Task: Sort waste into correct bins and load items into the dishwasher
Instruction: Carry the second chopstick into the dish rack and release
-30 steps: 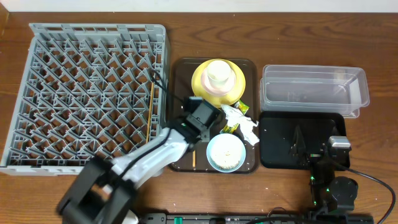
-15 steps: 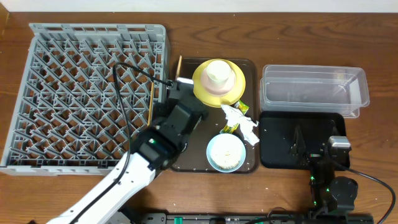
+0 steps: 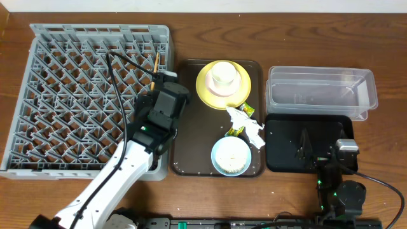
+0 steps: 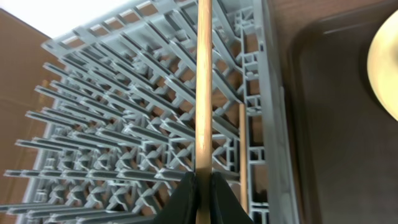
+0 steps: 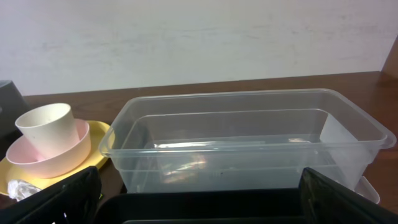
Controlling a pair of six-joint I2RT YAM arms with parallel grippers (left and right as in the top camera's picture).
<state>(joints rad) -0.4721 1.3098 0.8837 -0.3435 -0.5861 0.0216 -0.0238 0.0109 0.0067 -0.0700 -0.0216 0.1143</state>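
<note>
Chopstick (image 4: 203, 87) moved over rack (image 4: 112, 137); left end effector (image 4: 203, 182) clamping.

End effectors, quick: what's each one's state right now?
Left end effector: closed on a chopstick.
Right end effector: open, holding nothing.

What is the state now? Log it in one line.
left gripper: shut on chopstick | over dish rack, right edge | right gripper: open, at black tray | second chopstick: in rack
</note>
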